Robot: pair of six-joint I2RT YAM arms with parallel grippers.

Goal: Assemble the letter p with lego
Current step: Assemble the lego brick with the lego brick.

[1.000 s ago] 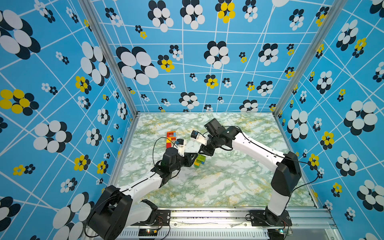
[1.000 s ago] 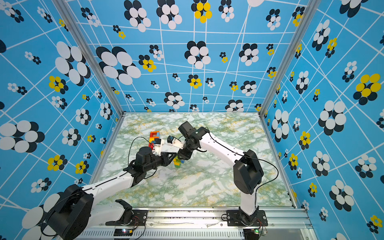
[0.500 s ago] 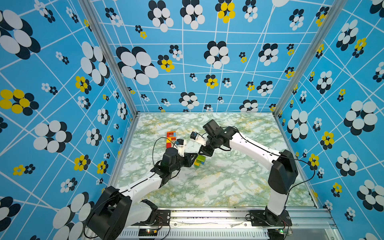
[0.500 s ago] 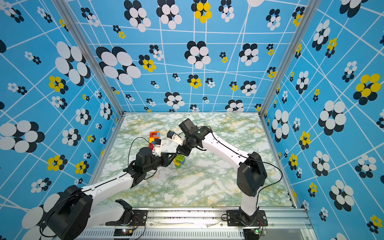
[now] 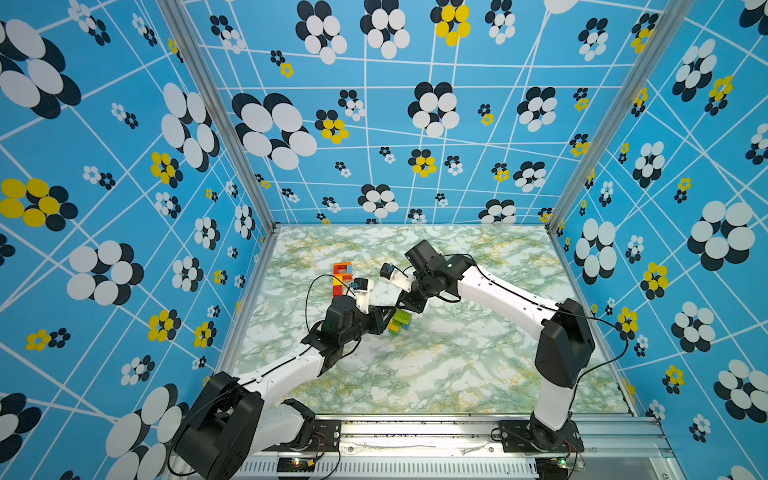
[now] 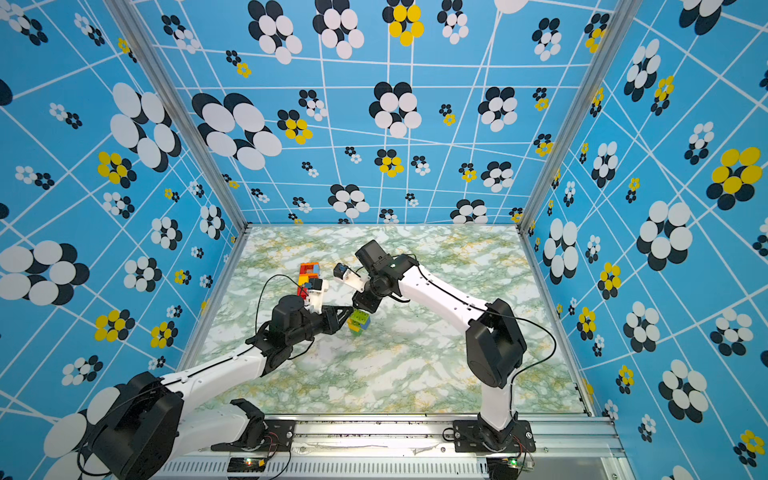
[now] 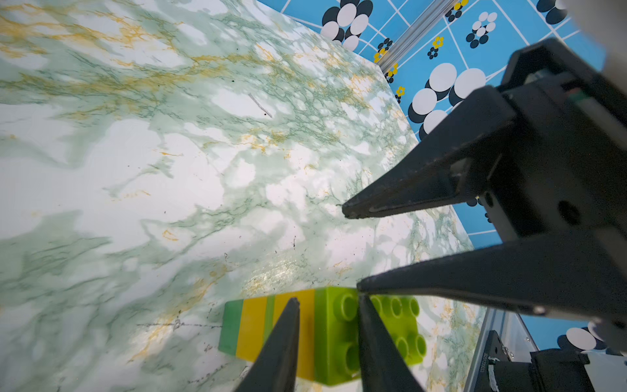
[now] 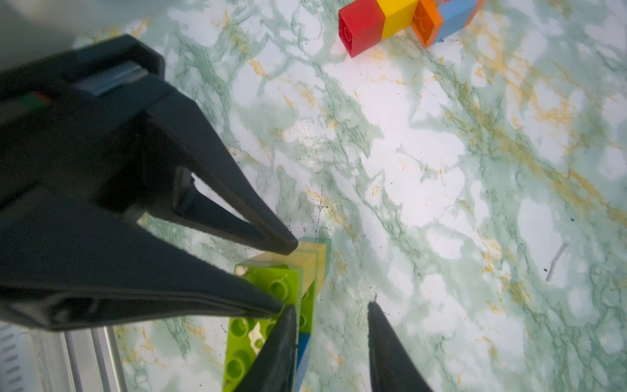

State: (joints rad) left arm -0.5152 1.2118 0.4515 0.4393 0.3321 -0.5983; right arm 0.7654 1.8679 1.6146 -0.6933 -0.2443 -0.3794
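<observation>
A small lego stack (image 5: 400, 323) is held above the marble table: a lime studded brick (image 7: 339, 325) joined to yellow and green layers, with a blue brick (image 8: 303, 353) at one side. My left gripper (image 7: 327, 298) is shut on this stack, one finger on the yellow side and one on the lime studded face. My right gripper (image 8: 331, 305) hangs just over the stack with its jaws apart. One right fingertip (image 8: 288, 319) touches the lime brick's edge, and mostly bare table shows between the jaws. A second lego piece (image 5: 343, 274) of red, yellow, orange and blue lies behind the left wrist.
The marble table (image 5: 457, 365) is walled by blue flowered panels on three sides, with an aluminium rail (image 5: 415, 432) along the front. Both arms meet left of the middle. The red-to-blue lego piece (image 8: 400, 23) sits apart from the stack, toward the back left.
My right gripper has narrowed its jaws and edged across at the same height. The left gripper and the stack have stayed put.
</observation>
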